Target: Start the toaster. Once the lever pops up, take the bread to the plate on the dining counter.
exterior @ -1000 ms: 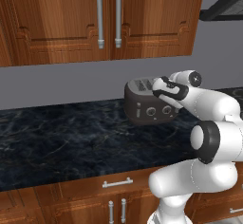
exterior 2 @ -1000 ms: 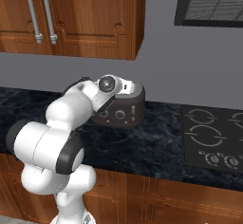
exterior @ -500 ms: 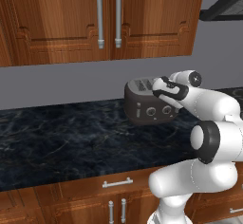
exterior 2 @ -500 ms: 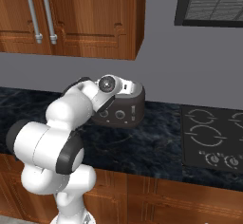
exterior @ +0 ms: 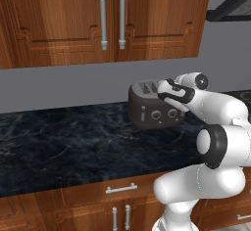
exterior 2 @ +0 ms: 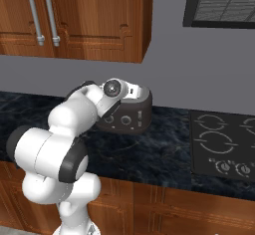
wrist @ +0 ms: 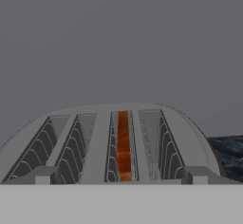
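Observation:
The dark grey toaster point(exterior: 151, 111) stands on the black marbled counter by the wall, also seen as the toaster point(exterior 2: 133, 115) from the right. Its small pale lever point(exterior: 142, 112) sits left of the two round knobs on the front face. The bread point(wrist: 123, 142) stands edge-up, sunk in the third slot from the left of the toaster top point(wrist: 97, 137). My gripper point(exterior: 165, 89) hovers just above the toaster's front top edge, pointing towards the wall. In the hand view the gripper point(wrist: 121, 178) is open, with a fingertip at each side and nothing between them. The plate and the dining counter are out of view.
The counter top point(exterior: 63, 147) stretches left of the toaster. A cooktop point(exterior 2: 221, 142) lies to the right, under a range hood point(exterior 2: 221, 2). Wooden wall cabinets point(exterior: 108, 19) hang above, and the grey wall is close behind the toaster.

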You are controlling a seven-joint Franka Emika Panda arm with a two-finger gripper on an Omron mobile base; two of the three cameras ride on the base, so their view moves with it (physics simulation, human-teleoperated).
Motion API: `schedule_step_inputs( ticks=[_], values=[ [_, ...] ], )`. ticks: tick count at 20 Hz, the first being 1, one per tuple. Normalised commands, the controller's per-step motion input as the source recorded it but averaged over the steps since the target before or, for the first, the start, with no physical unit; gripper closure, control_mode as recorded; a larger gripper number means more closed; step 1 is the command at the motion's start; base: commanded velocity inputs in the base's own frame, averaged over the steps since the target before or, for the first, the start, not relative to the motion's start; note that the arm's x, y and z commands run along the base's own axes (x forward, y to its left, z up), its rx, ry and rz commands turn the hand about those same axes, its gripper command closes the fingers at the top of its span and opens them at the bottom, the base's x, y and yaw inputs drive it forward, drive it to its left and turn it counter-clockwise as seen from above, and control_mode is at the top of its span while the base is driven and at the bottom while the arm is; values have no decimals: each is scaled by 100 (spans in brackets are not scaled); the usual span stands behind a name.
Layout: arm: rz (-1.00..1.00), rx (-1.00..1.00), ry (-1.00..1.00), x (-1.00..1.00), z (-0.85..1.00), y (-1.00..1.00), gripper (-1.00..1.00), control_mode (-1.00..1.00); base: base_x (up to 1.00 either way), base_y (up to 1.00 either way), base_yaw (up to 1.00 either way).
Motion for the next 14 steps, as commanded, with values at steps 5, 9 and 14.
schedule_step_inputs(
  ticks=[5,9,14],
  values=[
    [0,0,0,0,0,0,-100,-100,0,0,0],
    [0,0,0,0,0,0,-100,-100,0,0,0],
    [0,0,0,0,0,0,-100,-100,0,0,0]
  ],
)
